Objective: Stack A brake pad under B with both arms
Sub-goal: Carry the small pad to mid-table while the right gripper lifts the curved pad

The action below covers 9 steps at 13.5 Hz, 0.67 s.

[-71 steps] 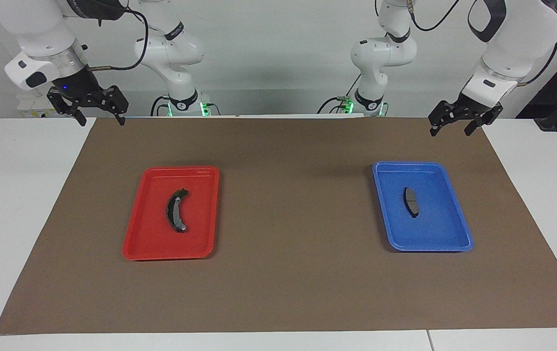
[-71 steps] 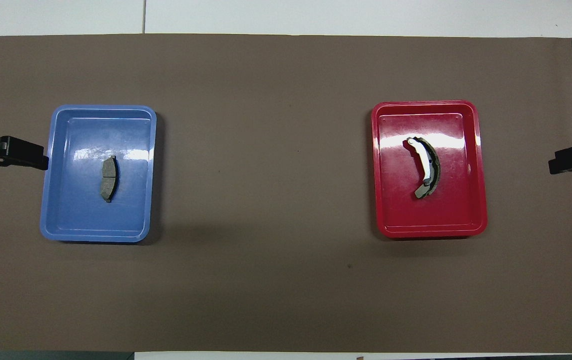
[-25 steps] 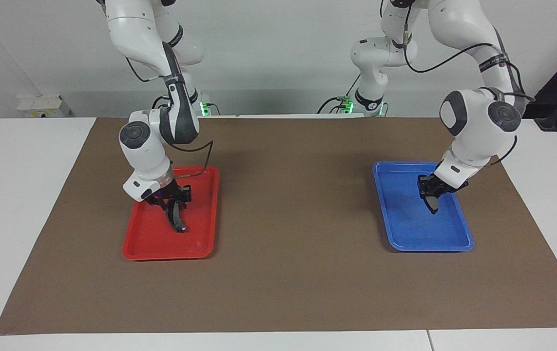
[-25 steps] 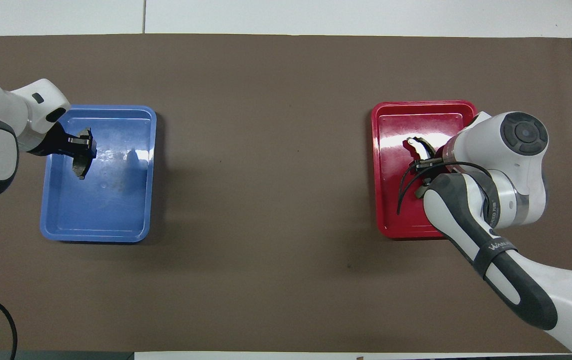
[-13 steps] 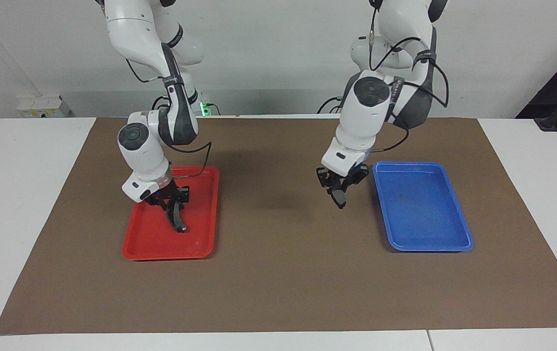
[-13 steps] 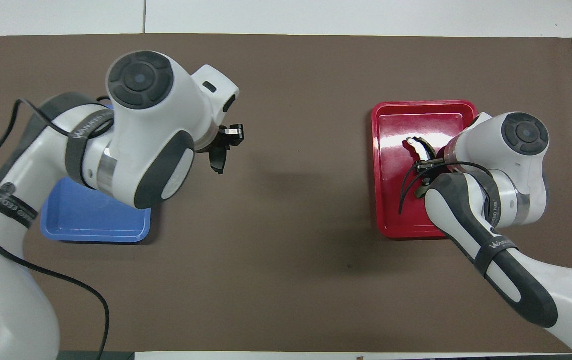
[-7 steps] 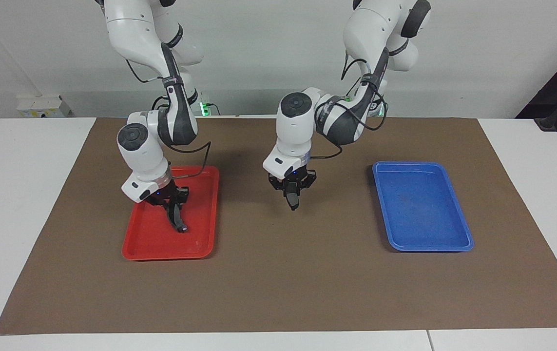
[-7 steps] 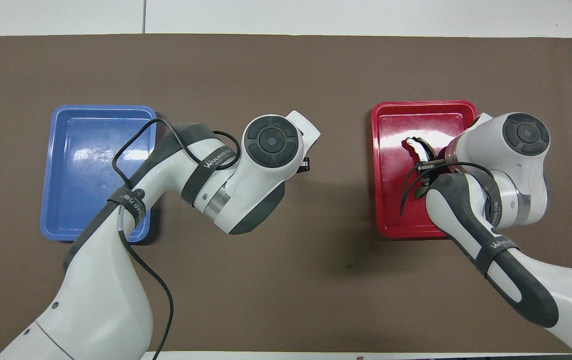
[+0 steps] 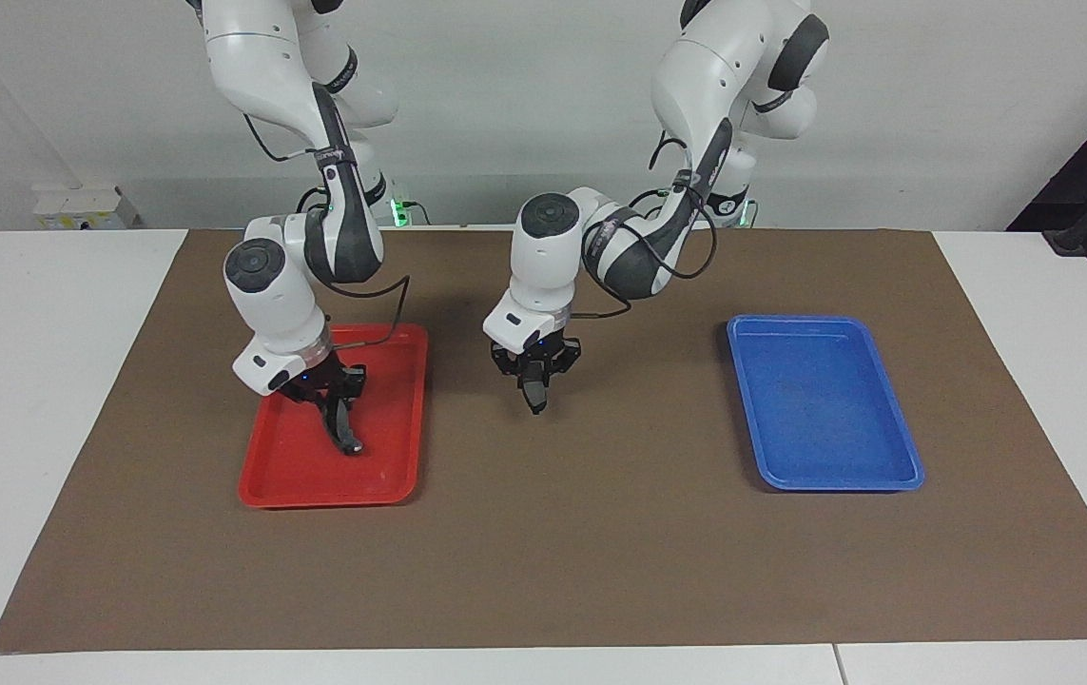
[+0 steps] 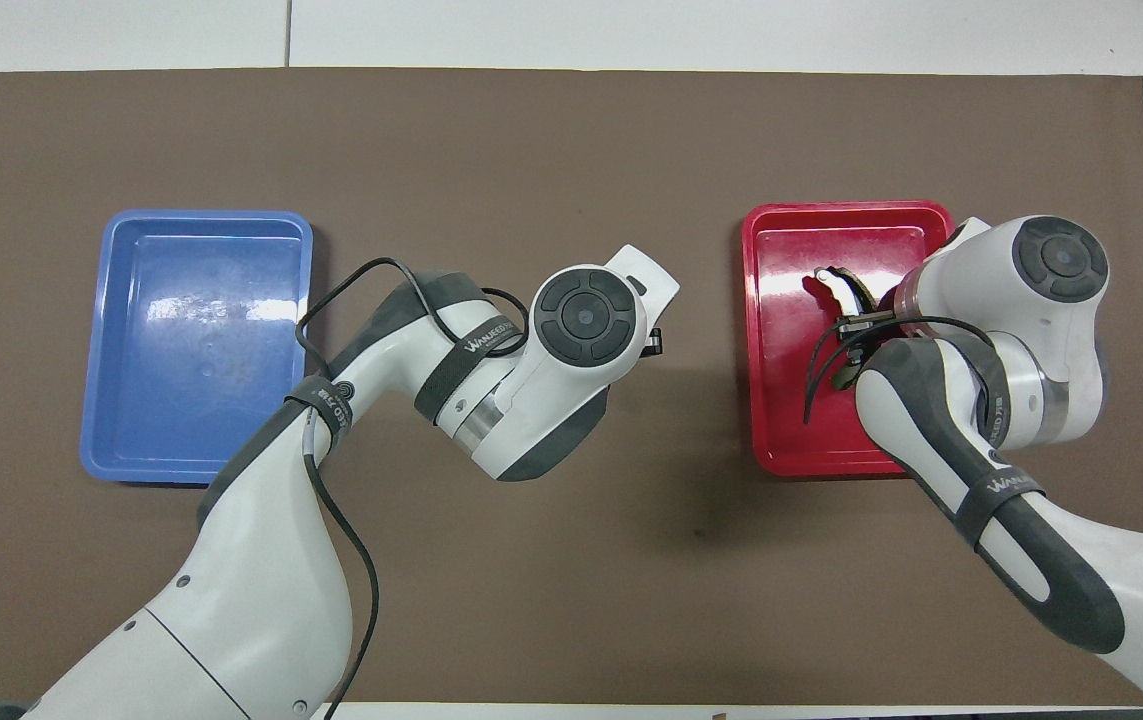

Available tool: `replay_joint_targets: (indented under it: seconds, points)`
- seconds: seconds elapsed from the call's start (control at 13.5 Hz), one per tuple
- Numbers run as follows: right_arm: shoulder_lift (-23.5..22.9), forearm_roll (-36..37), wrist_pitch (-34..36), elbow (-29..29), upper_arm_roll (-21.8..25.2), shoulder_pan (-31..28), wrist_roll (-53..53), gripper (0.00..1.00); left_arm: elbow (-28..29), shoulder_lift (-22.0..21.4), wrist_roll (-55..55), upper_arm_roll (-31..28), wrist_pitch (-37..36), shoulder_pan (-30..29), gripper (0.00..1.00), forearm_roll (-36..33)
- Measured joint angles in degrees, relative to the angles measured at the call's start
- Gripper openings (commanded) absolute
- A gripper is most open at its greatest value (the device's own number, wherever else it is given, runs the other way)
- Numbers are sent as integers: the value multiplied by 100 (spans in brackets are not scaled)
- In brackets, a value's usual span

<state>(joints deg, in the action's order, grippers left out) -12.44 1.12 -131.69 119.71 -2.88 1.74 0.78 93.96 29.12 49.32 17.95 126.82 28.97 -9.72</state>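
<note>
Brown mat [image 9: 600, 533] open midway — left gripper [image 9: 533, 385] carries A brake pad [image 9: 534, 392].

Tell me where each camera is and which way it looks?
Facing view: sits high across the table, looking back at the robots; both whole arms show, the left end effector holding the A brake pad over the brown mat, the right end effector gripping B in the red tray.
Overhead view: sits above the robots' end, looking steeply down; both arms enter from the bottom.
Both share: the red tray, the blue tray, the mat and both arms, turned half around.
</note>
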Motion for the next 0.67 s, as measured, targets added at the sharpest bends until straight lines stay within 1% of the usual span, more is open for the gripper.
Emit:
replay_joint_targets:
  seconds: [0.22,0.37,0.59,0.67]
  points:
    - [27,2,577,-487,11,-3,-16,0,15,107,35,6,8,168,1,-5]
    - [60,3,885,-713,18,-7,-107,0,43,216,132,-1,35,332,1,-109]
    - [81,4,1062,-830,18,-8,-136,0,105,351,251,-3,256,403,1,-220]
    - [81,4,1073,-831,18,-8,-137,0,112,348,251,-5,275,403,4,-222]
